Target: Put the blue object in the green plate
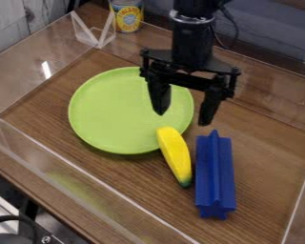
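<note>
- The blue block (215, 176) lies lengthwise on the wooden table (111, 198) in the lower right of the frame, its long side running nearly up and down the picture; it is off the plate.
- The claw (182, 101) hangs above the middle right of the frame, its jaws spread wide with nothing between them, over the right side of the green plate (127, 110) and the wood beside it.
- The step in hand looks to be the approach to the block. The claw should travel toward the lower right until it is centred over the raised ridge, and only then go down.
- The jaws now stand left and right in the picture, which should suit a pinch across the block's narrow width; keep that line, with a slight turn if the block's slant asks for it.
- The yellow banana-shaped object (174, 155) lies just left of the block, so the left finger has little room. Come down straight, in the slot between them, or it may get nudged or caught in the grip.
- Grip near the middle of the length, since a hold at one end would probably let the block tip on the lift.
</note>
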